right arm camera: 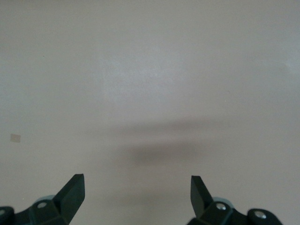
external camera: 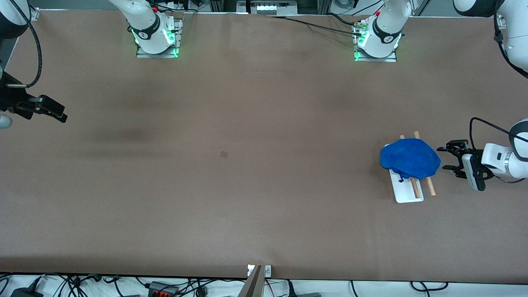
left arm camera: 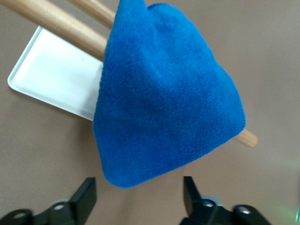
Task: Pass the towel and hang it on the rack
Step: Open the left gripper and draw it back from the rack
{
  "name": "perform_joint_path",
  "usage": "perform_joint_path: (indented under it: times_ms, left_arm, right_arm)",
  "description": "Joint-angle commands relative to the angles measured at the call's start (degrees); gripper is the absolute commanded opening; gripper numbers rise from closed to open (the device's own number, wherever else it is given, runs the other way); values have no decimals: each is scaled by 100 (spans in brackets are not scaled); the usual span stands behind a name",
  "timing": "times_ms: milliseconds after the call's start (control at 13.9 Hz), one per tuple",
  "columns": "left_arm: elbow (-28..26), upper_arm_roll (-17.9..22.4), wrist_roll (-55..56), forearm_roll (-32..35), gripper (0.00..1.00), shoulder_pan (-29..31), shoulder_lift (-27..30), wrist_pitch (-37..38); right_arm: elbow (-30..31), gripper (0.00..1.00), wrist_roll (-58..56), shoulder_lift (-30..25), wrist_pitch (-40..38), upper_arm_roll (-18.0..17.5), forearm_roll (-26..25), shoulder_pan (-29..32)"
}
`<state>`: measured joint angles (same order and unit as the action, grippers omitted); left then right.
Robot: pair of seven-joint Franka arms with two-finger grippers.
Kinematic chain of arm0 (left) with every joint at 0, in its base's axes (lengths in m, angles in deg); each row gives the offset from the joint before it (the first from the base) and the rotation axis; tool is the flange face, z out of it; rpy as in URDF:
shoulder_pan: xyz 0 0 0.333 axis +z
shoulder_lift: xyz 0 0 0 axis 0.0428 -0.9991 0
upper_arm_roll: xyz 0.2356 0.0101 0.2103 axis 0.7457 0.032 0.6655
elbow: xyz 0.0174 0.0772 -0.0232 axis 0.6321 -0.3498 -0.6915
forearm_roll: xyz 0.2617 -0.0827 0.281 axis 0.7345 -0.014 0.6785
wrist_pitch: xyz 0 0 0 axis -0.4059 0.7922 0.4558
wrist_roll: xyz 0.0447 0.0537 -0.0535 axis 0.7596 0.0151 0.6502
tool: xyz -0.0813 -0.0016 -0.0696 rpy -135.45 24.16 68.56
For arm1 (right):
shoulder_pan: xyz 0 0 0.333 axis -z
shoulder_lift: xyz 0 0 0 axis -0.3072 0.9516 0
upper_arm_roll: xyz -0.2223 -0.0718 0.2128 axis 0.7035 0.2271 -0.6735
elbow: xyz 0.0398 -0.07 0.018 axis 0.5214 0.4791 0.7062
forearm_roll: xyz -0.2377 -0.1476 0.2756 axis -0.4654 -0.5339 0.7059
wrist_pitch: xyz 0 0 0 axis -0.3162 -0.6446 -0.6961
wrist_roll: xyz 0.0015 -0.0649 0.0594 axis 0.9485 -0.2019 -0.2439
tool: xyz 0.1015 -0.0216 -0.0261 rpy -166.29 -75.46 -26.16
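**Towel draped on rack, left end effector open beside it**

Nearest the front camera: flat white rectangular base of the small two-bar rack, toward the left arm's end of the brown counter. Two parallel light-wood dowel bars poking out from under the cloth.

Blue fleecy towel bunched over both bars, one lobe hanging down off the bar on the left wrist view. Looks soft, light, limp, with no stiffness to push against; likely to slide on smooth dowels if tugged. Best pinch point if regrasp needed: the hanging lower edge, clear of the wood. Rack looks light too, so probably tips or skids under a sideways pull.

Left end effector just beside towel, fingers spread wide, holding nothing, not touching cloth.

Right end effector waiting at the right arm's end of the counter, jaws wide, empty, bare counter below.
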<state>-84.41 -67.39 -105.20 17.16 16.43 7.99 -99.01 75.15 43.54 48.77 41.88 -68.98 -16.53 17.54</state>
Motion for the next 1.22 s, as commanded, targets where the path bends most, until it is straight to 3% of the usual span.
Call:
perform_joint_path:
  times_ms: [0, 143, 717, 1004, 1147]
  left_arm:
    - [240, -31, -24, 105, 100, 27, 39, 284]
    - [310, 12, 2, 88, 100, 28, 56, 635]
    - [2067, 39, 1986, 105, 100, 89, 179, 2857]
    - [2280, 30, 3121, 114, 100, 107, 618, 3571]
    - [2280, 30, 3761, 428, 100, 19, 864, 3790]
  right_arm:
    - [29, 100, -101, 12, 117, -22, -39, 9]
    - [-67, 100, -127, 30, 99, -31, -38, -35]
    - [-129, 100, -153, -14, -112, -22, -38, -44]
    - [-129, 100, -136, -14, -120, -241, -38, 140]
    - [-129, 100, -127, -14, -121, -303, -47, 149]
